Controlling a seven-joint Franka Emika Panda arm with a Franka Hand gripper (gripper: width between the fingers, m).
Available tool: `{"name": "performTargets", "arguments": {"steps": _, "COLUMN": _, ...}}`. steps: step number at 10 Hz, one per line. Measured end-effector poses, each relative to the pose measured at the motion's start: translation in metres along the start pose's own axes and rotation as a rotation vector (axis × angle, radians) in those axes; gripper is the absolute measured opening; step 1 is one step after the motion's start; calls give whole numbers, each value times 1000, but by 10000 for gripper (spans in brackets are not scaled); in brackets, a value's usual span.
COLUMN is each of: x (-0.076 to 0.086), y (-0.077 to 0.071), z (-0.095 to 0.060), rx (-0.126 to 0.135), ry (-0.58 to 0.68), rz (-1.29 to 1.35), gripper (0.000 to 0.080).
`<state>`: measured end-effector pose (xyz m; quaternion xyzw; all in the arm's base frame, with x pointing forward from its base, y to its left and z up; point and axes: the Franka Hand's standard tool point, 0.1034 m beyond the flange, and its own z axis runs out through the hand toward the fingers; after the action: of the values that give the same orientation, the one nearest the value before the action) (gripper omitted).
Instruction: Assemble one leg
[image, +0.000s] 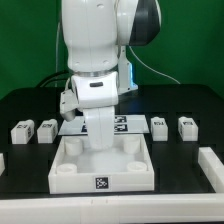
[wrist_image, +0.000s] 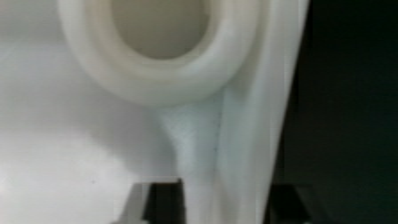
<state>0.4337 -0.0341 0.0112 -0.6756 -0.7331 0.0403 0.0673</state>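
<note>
Leg (image: 158, 125) waits on the bench (image: 200, 105); the end effector (image: 102, 132), grip unreadable from here, hangs low by a socket (wrist_image: 160, 40) of the panel (image: 70, 170), which a snag could shift.

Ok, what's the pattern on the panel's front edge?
A black-and-white square tag, clearest in the exterior view.

Exterior view bright, evenly lit | white arm (image: 98, 40) nearly blown out | table (image: 25, 105) black, faint shadows | wrist view blurry, one side dark
</note>
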Motion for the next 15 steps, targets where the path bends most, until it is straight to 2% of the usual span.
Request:
{"name": "performTargets", "arguments": {"steps": 1, "x": -1, "y": 1, "z": -1, "rx": -4, "ry": -1, "rz": 1, "gripper": 71}}
{"name": "performTargets", "arguments": {"steps": 9, "x": 0, "y": 4, "z": -2, "rx": -16, "ry": -2, "rz": 9, "gripper": 70}}
{"name": "performTargets", "arguments": {"steps": 10, "x": 12, "y": 12, "z": -4, "rx": -25, "ry": 0, "rz": 49, "gripper": 70}}
{"name": "performTargets", "arguments": {"steps": 13, "x": 63, "y": 46, "z": -5, "rx": -53, "ry": 18, "rz": 81, "gripper": 70}}
{"name": "performTargets", "arguments": {"steps": 14, "x": 72, "y": 55, "z": -6, "rx": -64, "ry": 23, "rz": 70, "gripper": 70}}
{"name": "performTargets", "arguments": {"steps": 15, "x": 76, "y": 59, "z": -7, "rx": -70, "ry": 26, "rz": 62, "gripper": 70}}
